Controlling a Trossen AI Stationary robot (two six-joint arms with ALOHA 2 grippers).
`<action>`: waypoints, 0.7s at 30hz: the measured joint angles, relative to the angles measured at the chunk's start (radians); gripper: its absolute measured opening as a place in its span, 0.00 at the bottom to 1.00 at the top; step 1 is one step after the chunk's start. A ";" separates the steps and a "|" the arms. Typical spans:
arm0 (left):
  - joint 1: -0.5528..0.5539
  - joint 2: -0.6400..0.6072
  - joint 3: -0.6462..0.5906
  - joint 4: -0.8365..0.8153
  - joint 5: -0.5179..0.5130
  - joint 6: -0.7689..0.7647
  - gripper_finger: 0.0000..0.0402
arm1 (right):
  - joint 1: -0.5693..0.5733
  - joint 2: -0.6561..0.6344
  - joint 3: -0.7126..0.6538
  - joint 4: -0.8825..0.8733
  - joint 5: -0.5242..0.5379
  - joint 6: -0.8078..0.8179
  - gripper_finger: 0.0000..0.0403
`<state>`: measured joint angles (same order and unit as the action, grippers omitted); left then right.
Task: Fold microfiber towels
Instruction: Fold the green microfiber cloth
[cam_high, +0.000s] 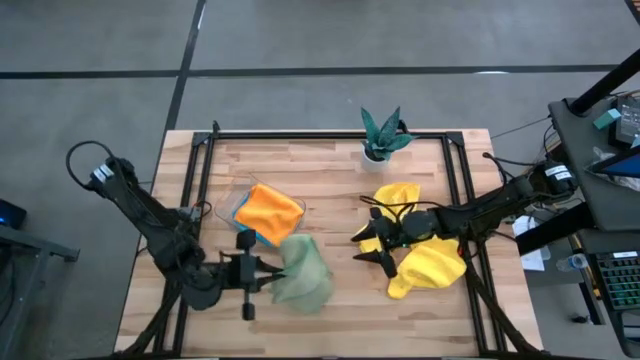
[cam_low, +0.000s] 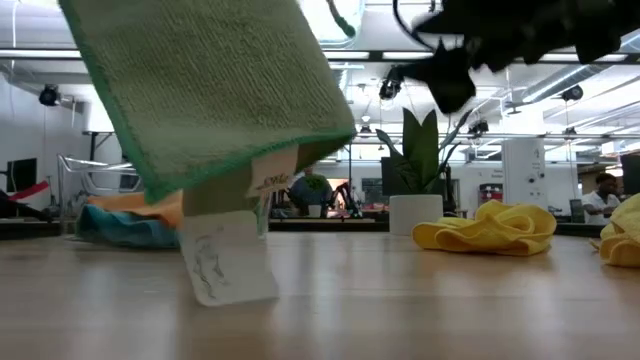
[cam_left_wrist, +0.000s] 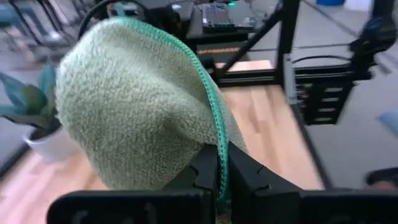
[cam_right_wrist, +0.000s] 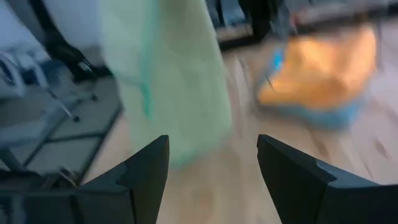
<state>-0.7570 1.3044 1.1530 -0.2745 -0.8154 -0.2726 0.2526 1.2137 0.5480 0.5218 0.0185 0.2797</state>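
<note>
- My left pincer (cam_high: 268, 277) is clenched on the pale green towel (cam_high: 305, 272), which hangs below it (label dangling).
- My right pincer (cam_high: 372, 247), released, faces it across the worktop (cam_high: 340, 310), nearest its free edge.

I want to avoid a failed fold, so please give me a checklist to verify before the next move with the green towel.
1. Left gripper shut on the pale green towel at its hem: ok.
2. Towel lifted, only its label near the table: ok.
3. Right gripper open, facing the towel: ok.
4. Right gripper has a second corner: not ok, it holds nothing.
5. Orange towel and yellow towels lie apart from the green one: ok.
6. Towel hangs flat, not twisted: cannot tell.
</note>
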 joint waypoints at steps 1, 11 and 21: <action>0.009 0.014 0.000 0.020 -0.006 0.023 0.00 | 0.007 0.000 0.000 0.037 0.000 -0.013 0.58; 0.077 0.094 0.000 0.084 -0.057 0.047 0.00 | 0.031 0.000 0.000 0.219 0.053 -0.079 0.58; 0.090 0.101 0.000 0.090 -0.057 0.047 0.00 | 0.031 0.065 0.008 0.303 0.142 -0.124 0.58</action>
<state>-0.6666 1.4059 1.1530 -0.1845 -0.8719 -0.2253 0.2836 1.2783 0.5557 0.8245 0.1600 0.1561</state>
